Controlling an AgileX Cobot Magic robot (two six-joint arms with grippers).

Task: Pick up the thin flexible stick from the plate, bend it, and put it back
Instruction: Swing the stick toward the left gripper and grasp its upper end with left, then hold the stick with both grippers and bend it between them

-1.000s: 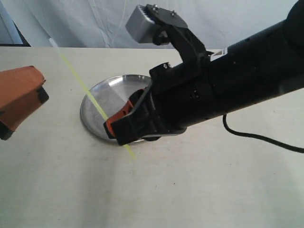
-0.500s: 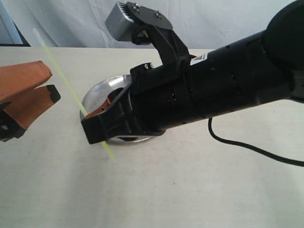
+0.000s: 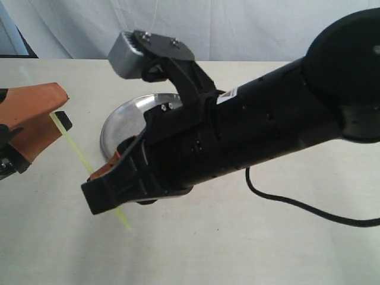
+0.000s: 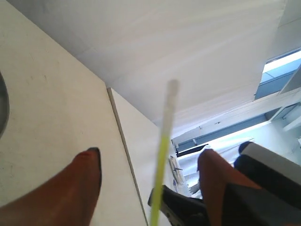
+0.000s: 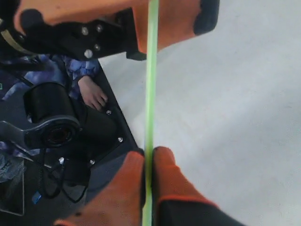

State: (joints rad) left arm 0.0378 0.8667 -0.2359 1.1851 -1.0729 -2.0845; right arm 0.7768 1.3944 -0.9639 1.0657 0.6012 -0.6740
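My right gripper (image 3: 101,181) is shut on the thin flexible stick (image 3: 77,148), a straight yellow-green rod held in the air to the left of the plate (image 3: 122,119). In the right wrist view the orange fingertips (image 5: 164,162) pinch the stick (image 5: 151,70) partway along its length. The stick's short end pokes out below the grip, towards the table. Its far end reaches my left gripper (image 3: 59,113), which is open. In the left wrist view the stick (image 4: 163,141) runs through the gap between the two orange fingers (image 4: 89,179) of the left gripper (image 4: 149,151) without visibly touching them.
The black right arm (image 3: 267,130) crosses the scene and hides much of the steel plate. A black cable (image 3: 297,205) trails over the beige table (image 3: 237,249) behind it. A white curtain (image 3: 249,29) closes off the back.
The right arm has swung left and lower with the stick, carrying it off the plate. The stick's upper end now lies between the left gripper's open fingers.
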